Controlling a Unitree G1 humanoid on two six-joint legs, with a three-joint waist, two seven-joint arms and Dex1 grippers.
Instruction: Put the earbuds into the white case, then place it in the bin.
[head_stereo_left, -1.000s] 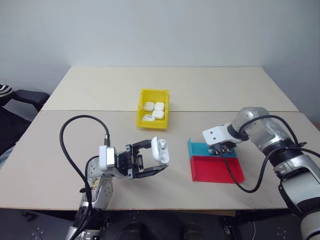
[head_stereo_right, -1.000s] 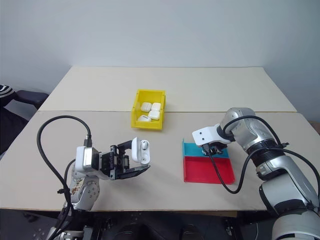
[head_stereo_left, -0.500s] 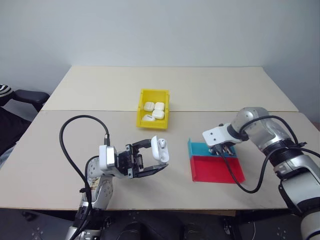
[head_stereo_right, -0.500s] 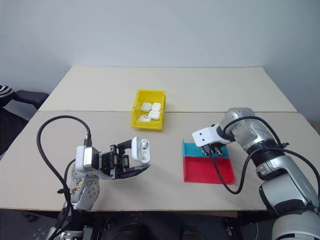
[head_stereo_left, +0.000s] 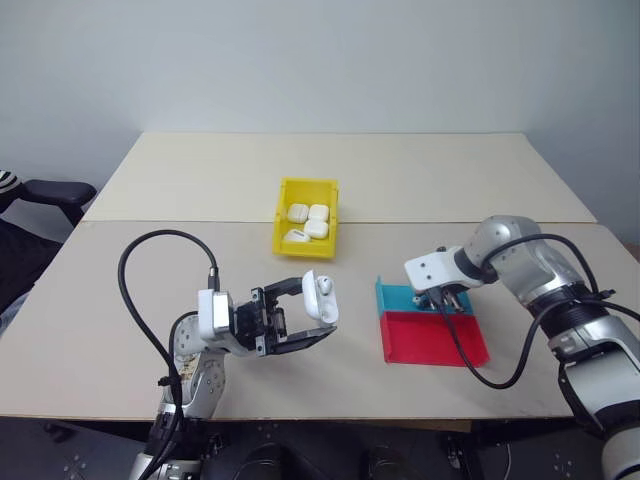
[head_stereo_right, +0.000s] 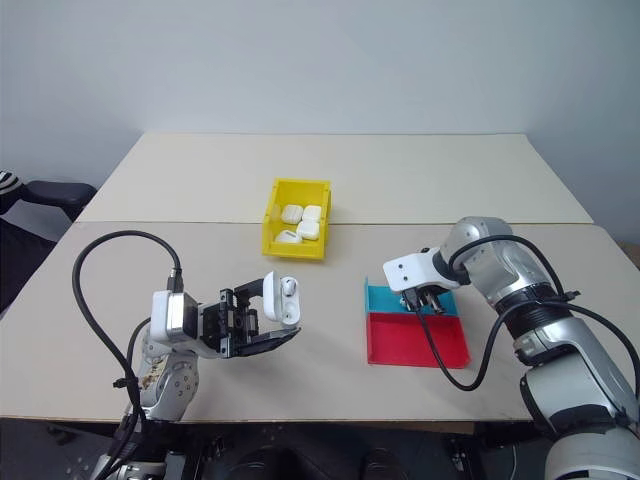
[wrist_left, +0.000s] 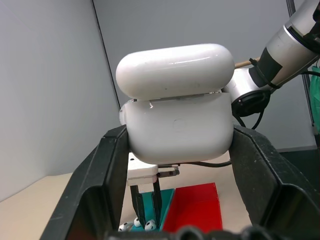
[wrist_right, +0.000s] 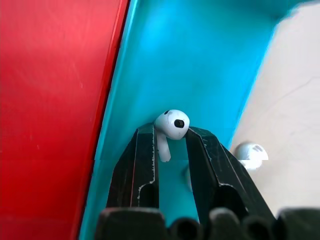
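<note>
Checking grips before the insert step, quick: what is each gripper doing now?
Left gripper: closed on the white case, lid open.
Right gripper: closed on an earbud in the teal tray.

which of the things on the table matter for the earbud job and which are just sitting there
Job:
earbud in right end effector
second earbud
white case in left end effector
yellow bin

Lying about:
teal tray
red tray

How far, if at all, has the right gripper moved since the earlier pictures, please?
Yes, slightly: the right gripper, shut on an earbud, has shifted a little sideways in the teal tray; a second earbud lies below.
</note>
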